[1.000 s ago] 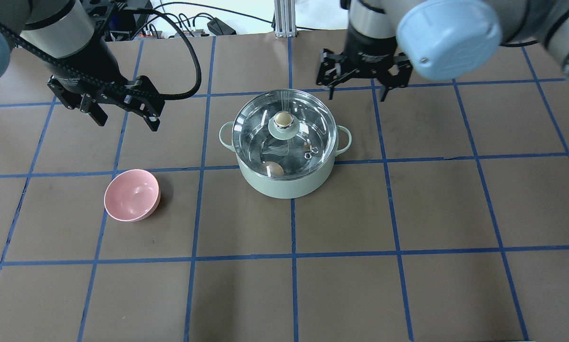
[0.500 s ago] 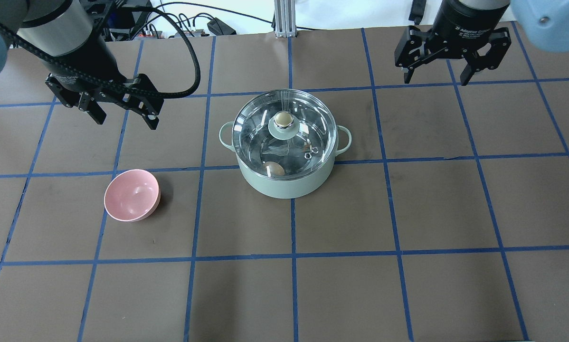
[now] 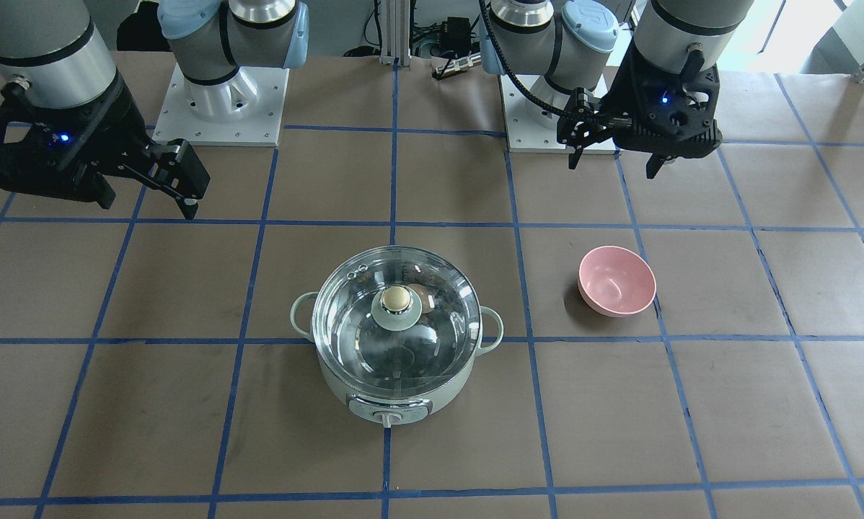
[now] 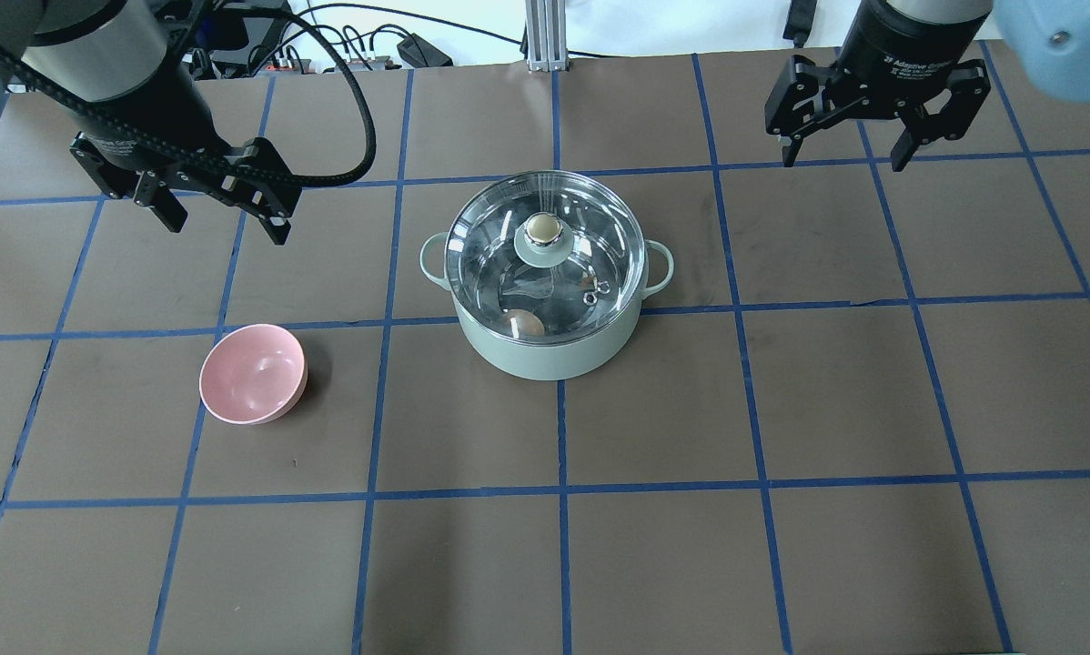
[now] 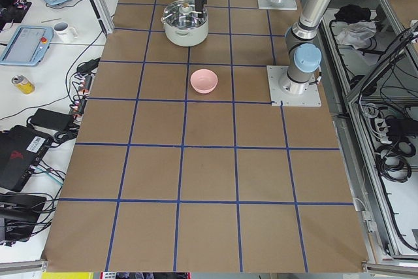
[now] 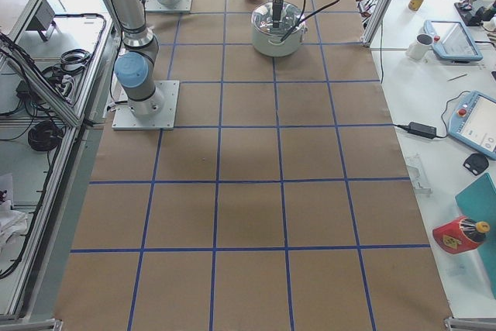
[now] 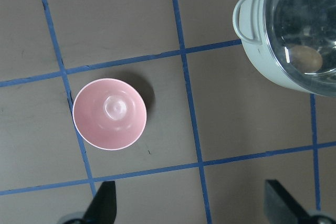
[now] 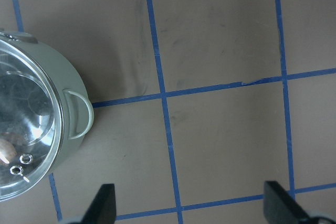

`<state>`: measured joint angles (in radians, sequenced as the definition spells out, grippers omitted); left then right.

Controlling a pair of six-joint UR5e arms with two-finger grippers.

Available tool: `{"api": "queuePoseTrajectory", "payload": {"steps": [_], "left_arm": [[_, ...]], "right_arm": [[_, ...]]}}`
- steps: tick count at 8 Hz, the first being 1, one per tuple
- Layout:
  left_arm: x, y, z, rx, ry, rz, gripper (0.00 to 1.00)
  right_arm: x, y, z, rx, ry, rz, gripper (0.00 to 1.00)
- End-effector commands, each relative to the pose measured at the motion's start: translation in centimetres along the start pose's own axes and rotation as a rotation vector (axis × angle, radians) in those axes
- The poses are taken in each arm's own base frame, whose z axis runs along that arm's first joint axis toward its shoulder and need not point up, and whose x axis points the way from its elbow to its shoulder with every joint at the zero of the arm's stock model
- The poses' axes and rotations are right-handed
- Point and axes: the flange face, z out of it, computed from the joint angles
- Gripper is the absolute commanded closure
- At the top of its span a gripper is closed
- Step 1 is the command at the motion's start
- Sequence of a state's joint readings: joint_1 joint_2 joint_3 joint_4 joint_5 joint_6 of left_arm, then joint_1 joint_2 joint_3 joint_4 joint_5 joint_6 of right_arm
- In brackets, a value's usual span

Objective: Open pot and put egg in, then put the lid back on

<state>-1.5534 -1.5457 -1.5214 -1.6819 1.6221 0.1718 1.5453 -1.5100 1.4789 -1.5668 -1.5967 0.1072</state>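
Your left jaws and right jaws are both spread wide, gripping nothing, hanging toward the surface's left and right edges. The egg [image 4: 524, 324] is in the pot [image 4: 554, 357], lid [image 4: 590, 238] on, midway between those edges.

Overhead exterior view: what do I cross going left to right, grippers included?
pink bowl → pot, lid on and egg inside → right gripper, open. The left gripper, also open, overlaps the bowl's span, so it is left out of the order.
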Motion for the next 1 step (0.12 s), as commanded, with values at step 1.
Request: {"api": "queuePoseTrajectory", "payload": {"steps": [1], "left_arm": [[-0.22,-0.04,-0.63,0.008,-0.023,-0.005,0.0]], "right_arm": [[0.06,0.13,0.11,-0.004,0.002,-0.001,0.0]]}}
